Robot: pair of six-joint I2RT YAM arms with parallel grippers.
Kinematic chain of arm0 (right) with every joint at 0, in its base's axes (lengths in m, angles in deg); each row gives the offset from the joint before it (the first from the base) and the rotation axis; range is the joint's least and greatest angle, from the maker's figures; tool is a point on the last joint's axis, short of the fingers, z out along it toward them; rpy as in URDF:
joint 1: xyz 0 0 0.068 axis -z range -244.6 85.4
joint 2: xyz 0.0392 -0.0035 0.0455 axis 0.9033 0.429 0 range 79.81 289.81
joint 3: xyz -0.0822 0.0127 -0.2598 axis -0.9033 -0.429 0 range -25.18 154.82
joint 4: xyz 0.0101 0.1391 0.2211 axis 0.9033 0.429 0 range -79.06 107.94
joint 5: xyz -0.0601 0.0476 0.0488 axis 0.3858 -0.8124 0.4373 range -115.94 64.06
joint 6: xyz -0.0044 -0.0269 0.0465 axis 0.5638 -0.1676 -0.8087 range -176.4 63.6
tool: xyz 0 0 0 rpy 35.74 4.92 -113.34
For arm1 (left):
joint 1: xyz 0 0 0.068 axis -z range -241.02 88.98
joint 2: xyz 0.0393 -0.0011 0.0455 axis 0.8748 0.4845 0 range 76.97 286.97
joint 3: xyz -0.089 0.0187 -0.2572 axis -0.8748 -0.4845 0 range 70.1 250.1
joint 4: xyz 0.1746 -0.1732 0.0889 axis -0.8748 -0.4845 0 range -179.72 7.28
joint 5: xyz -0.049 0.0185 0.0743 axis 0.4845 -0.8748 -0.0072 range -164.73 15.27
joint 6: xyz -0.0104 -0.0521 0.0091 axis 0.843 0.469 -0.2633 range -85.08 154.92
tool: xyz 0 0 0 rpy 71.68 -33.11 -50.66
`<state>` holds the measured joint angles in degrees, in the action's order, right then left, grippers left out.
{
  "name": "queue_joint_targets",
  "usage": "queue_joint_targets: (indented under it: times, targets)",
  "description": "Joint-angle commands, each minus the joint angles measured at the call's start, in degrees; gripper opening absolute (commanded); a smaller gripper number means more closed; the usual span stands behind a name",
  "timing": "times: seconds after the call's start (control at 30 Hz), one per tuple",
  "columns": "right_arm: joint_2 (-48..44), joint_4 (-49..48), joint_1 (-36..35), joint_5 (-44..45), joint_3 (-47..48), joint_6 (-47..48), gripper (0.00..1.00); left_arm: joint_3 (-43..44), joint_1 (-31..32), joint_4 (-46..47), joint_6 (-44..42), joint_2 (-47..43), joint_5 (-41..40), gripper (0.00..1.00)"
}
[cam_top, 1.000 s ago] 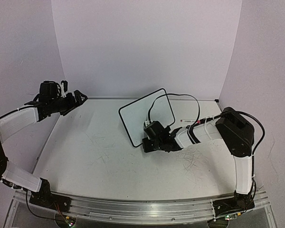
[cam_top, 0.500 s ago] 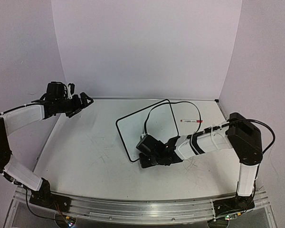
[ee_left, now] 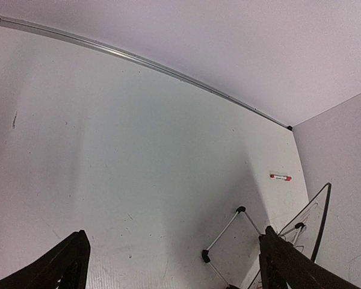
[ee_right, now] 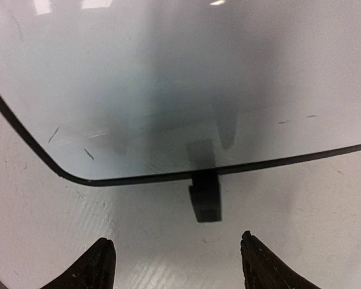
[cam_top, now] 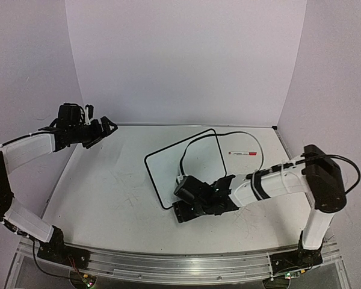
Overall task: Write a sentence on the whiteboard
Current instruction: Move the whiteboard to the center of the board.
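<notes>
Right claw (ee_right: 177,256): fingers spread, nothing between them. It sits low at the near edge of the whiteboard (cam_top: 168,171), pointing at the frame and one black foot (ee_right: 205,201) just ahead, touching neither. Left claw (cam_top: 106,129): spread wide and empty, raised over the far left of the table (cam_top: 108,198), well apart from the board.

The board lies skewed near the table's middle, a little right of centre. You will find no lettering on it. The marker (cam_top: 242,153) rests on the table beyond the board's right side, apart from both claws.

Risks, as judged:
- Any forward creep of the right claw would strike the frame or foot. The board looks light, so expect it to slide or swing.
- The right arm's cable (cam_top: 195,135) loops over the board. Arm travel could drag it across the surface.
- Neither claw holds the marker. Your reach for it from here passes over or beside the board, so watch the forearm.

Not established:
- The right wrist hides the board's near right part from above.
- Faint strokes on the glossy face may be scratches or residue. You cannot tell which.
- Whether the cable touches the board is unclear.
- Whether the marker is capped is too small to read.
</notes>
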<state>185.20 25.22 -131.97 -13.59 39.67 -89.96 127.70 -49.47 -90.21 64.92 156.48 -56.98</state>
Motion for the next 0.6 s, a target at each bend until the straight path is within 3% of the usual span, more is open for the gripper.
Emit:
queue_joint_targets:
  times: [0.0,0.17,0.33,0.47,0.57]
  targets:
    - [-11.5,-2.0,4.0,4.8,-8.0,3.5,0.75,-1.1,0.0,2.2,-0.1,-4.6,-2.5,0.99]
    - [-16.6,-10.9,15.1,0.2,-18.2,10.5,0.80,-0.6,0.1,2.2,-0.3,-4.3,-2.1,0.99]
    - [-12.1,-16.9,23.2,-5.6,-17.8,16.8,0.75,0.4,0.3,2.2,1.1,-2.8,-0.4,0.99]
    - [-4.7,-18.6,25.2,-8.7,-13.7,20.0,0.65,0.9,0.7,2.2,1.6,-2.4,0.6,0.99]
    - [-0.2,-19.4,25.4,-8.6,-11.0,21.1,0.52,0.8,0.8,2.2,1.3,-3.5,0.2,0.99]
